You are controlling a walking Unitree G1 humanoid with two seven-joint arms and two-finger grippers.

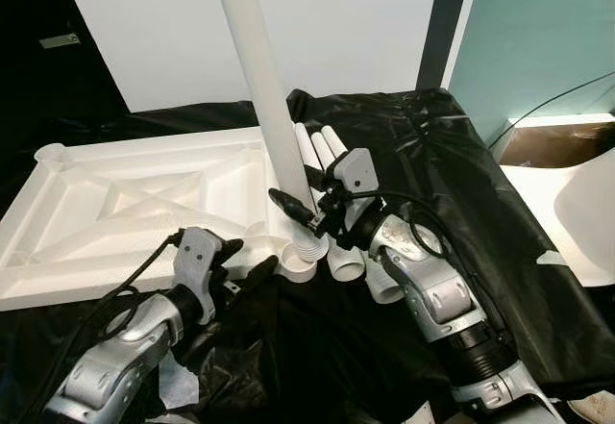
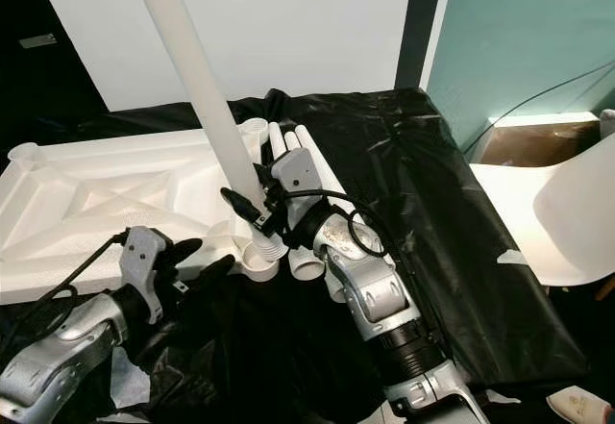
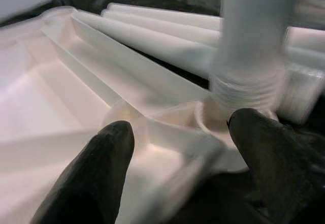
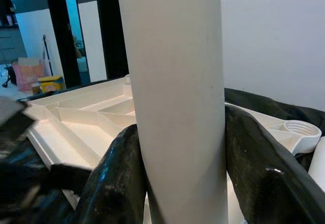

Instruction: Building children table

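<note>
Left eye view shows the white tabletop (image 1: 115,203) lying underside up on black plastic sheeting (image 1: 452,184). At the tabletop's near corner socket (image 1: 298,256), a long white table leg (image 1: 264,87) stands tilted, its threaded end at the socket's rim. The right gripper (image 1: 306,208) is clenched around this leg just above the socket. The left gripper (image 1: 245,261) sits with fingers spread at the tabletop's edge beside the socket, grasping nothing. Three spare legs (image 1: 322,150) lie just beyond the socket. No writing is readable.
</note>
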